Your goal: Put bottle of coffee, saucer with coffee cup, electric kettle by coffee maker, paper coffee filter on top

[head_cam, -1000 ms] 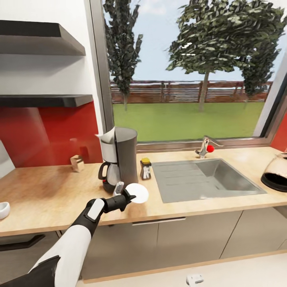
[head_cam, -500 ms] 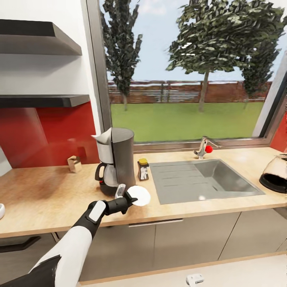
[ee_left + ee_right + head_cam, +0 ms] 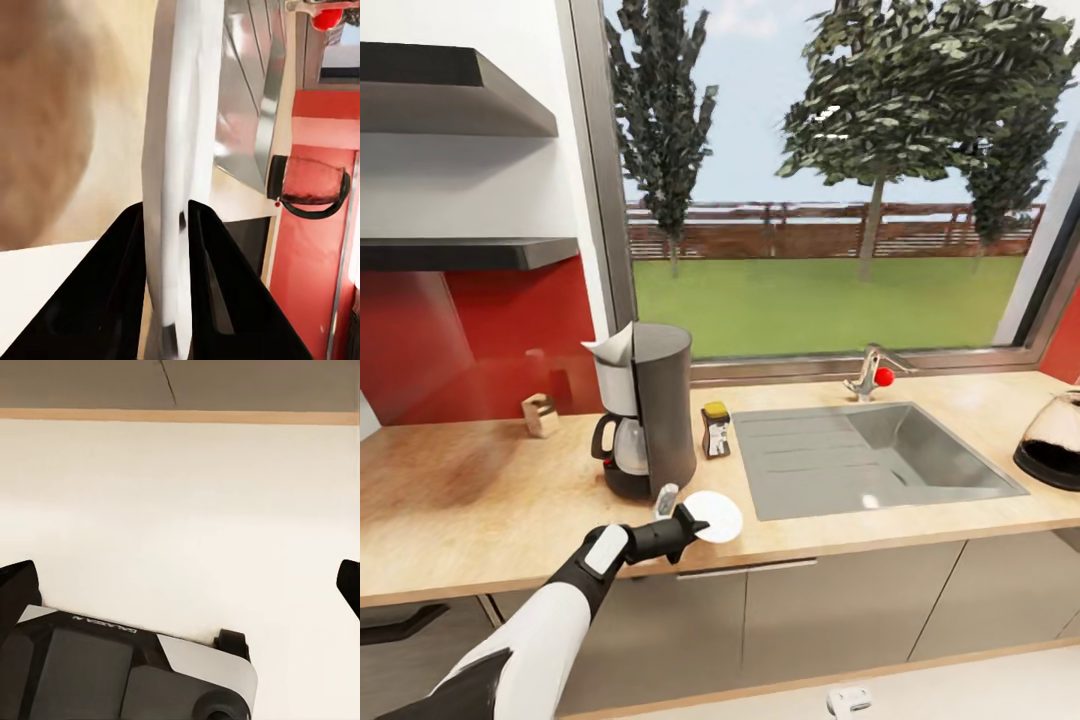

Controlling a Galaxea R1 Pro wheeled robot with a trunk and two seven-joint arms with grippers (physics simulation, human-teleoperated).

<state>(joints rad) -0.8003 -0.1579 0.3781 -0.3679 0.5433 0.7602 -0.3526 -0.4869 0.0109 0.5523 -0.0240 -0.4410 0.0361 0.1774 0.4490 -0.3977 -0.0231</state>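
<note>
The grey coffee maker (image 3: 647,408) stands on the wooden countertop (image 3: 480,510) with a white paper filter (image 3: 610,351) on its top. A small bottle of coffee (image 3: 715,430) with a yellow lid stands just to its right. My left gripper (image 3: 686,520) is shut on the white saucer (image 3: 714,515), held above the counter's front edge in front of the coffee maker. In the left wrist view the saucer (image 3: 181,142) sits edge-on between the black fingers (image 3: 120,289). The glass electric kettle (image 3: 1050,440) stands at the counter's far right. My right gripper (image 3: 180,585) is open over pale floor. The coffee cup is out of view.
A steel sink (image 3: 860,460) with a faucet (image 3: 870,374) lies right of the bottle. A small brown box (image 3: 540,415) sits by the red backsplash. Two dark shelves (image 3: 460,252) hang at the upper left. The kettle (image 3: 307,185) also shows in the left wrist view.
The head camera has shifted, sliding the scene slightly left and down. My left gripper keeps hold of the saucer, now a little nearer the counter's front edge.
</note>
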